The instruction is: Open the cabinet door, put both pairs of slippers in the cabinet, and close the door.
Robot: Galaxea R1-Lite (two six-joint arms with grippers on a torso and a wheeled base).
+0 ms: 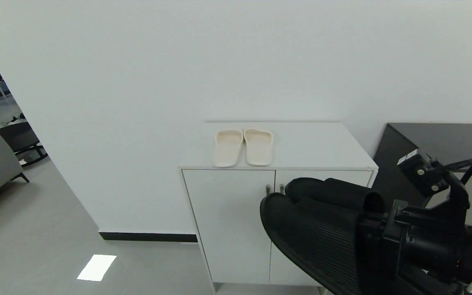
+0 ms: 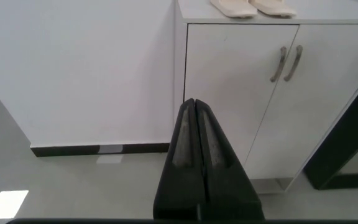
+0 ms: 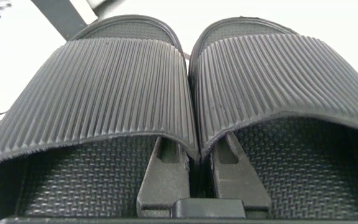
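Two black slippers (image 1: 314, 229) sit pinched side by side in my right tool (image 3: 196, 152), one finger inside each, held up in front of the cabinet (image 1: 228, 221), whose doors are shut. My left tool (image 2: 195, 109) is pressed narrow, holding nothing. Cream slippers (image 1: 242, 146) lie on the cabinet top, near its front edge.

Lower right in the head view, the right arm (image 1: 432, 241) is matt black with round housings; a white-topped block (image 1: 420, 168) carries two silver screws beside a looping black cable (image 1: 463, 163). The left jaws are black with grey pads (image 2: 182, 146).
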